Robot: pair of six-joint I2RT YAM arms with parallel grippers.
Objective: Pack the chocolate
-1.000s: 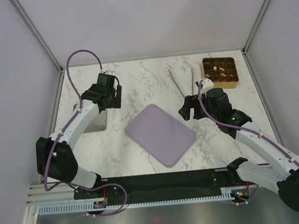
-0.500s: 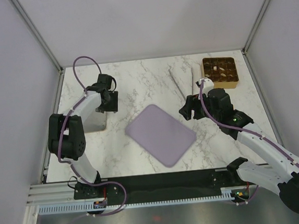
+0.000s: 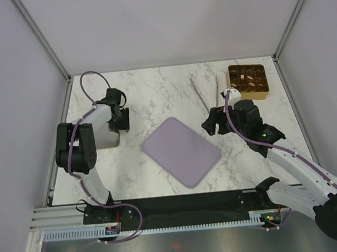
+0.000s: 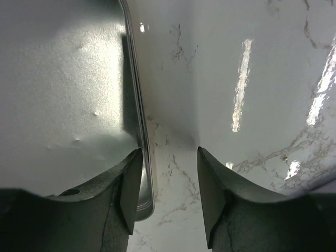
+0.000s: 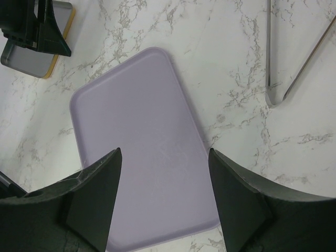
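Observation:
The chocolate [image 3: 244, 78], several small dark and cream pieces, sits in the compartments of a gold grid tray [image 3: 249, 95] at the back right. My left gripper [image 3: 119, 117] is open and empty at the right edge of a flat silver lid [image 3: 103, 137]. In the left wrist view the gripper [image 4: 169, 157] straddles the lid's rim [image 4: 137, 94]. My right gripper [image 3: 213, 122] is open and empty. In the right wrist view it [image 5: 165, 157] hangs over the lilac mat [image 5: 139, 152].
The lilac mat [image 3: 181, 151] lies mid-table. Metal tongs [image 3: 206, 96] lie between the mat and the gold tray, also in the right wrist view [image 5: 294, 63]. The silver lid with a gold edge [image 5: 31, 59] shows there too. Grey walls enclose the table.
My left gripper has drawn back toward me and down along the lid's right edge. The right arm has not moved.

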